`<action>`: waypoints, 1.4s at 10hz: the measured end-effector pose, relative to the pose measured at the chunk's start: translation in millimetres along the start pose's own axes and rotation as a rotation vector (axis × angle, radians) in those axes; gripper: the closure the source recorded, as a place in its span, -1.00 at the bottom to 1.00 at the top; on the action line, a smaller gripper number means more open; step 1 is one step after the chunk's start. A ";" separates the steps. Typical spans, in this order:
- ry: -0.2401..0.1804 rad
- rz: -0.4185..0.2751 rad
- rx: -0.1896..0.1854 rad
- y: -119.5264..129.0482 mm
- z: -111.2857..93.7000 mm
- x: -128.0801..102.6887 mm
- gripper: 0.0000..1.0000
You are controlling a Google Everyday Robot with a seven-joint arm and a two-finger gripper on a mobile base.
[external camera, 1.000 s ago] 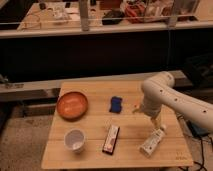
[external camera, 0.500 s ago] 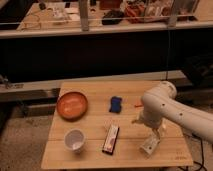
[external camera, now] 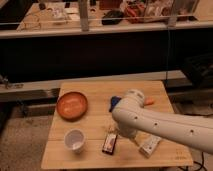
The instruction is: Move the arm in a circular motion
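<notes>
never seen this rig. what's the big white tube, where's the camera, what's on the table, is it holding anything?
The big cream-white tube is the arm of a mobile robot with one arm. It comes in from the right and bends over the wooden table. There is only one camera view. It looks down on the table from above and in front; its mounting is not on record.

On the table are an orange bowl, a white cup, a small dark packet, a white bottle, a blue object and a small orange item, the last two partly behind the arm.

The gripper is at the narrow tip, over the table between the packet and the bottle, mostly hidden by the arm. Nothing visible shows it holding anything.
</notes>
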 end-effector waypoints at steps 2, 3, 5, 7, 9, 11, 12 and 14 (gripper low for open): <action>0.005 -0.077 0.025 -41.7 -5.1 -13.3 -0.60; 0.007 -0.107 0.036 -62.6 -6.4 -12.2 -0.60; 0.011 -0.113 0.045 -89.1 -5.2 7.6 -0.60; 0.007 -0.083 0.044 -98.9 1.4 39.4 -0.60; 0.010 -0.043 0.039 -89.8 8.0 71.3 -0.60; 0.008 0.032 0.028 -57.5 17.1 112.2 -0.60; 0.004 0.080 0.021 -35.5 22.1 132.0 -0.60; -0.033 0.186 0.002 8.8 32.1 163.4 -0.60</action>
